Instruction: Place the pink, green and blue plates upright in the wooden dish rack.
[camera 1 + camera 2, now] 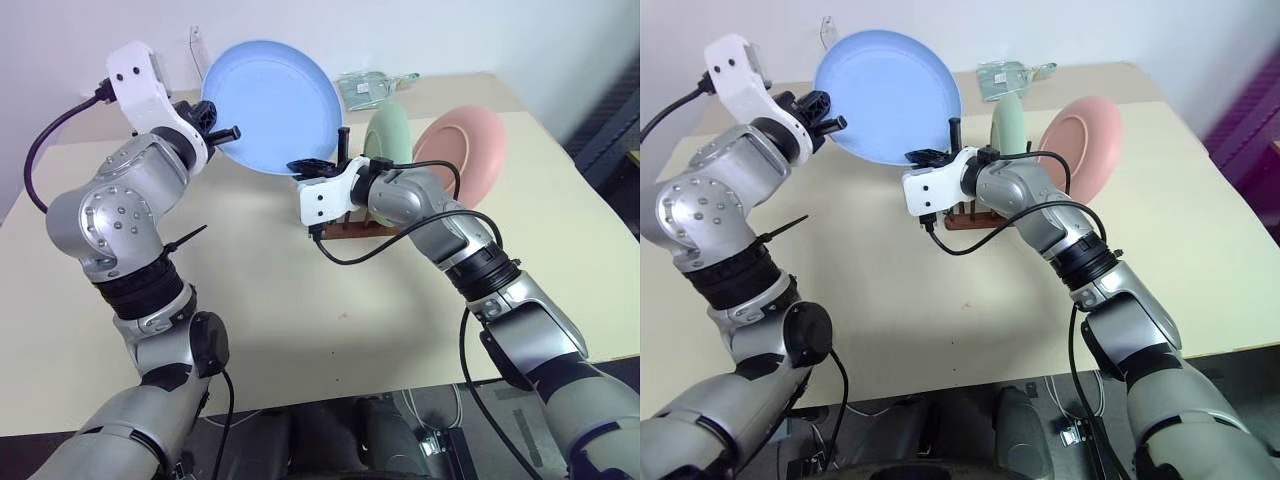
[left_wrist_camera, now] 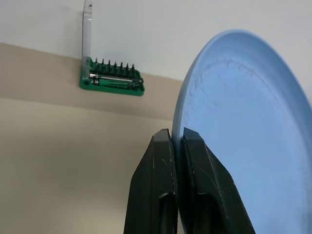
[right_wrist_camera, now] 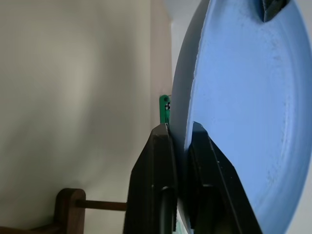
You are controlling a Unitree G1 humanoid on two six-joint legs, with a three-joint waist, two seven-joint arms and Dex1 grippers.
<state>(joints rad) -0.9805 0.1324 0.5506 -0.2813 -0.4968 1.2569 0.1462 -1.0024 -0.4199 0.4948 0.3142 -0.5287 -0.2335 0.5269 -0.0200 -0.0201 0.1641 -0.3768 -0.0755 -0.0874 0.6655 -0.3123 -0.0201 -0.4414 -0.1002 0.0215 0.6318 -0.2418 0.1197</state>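
Blue plate (image 1: 268, 105) sits upper centre-left of frame, held up off the table (image 1: 300, 320), w/ left gripper (image 1: 232, 133) on its left rim and right gripper (image 1: 312, 166) on its lower right rim. Dish rack (image 1: 350, 228) is at centre, below and right of that plate, partly behind the right arm. Green plate (image 1: 386, 134) stands in the rack; pink plate (image 1: 462, 150) stands just right of it. Tool case (image 1: 366, 86) lies at the table's far edge, top centre-left, mostly behind the blue plate.
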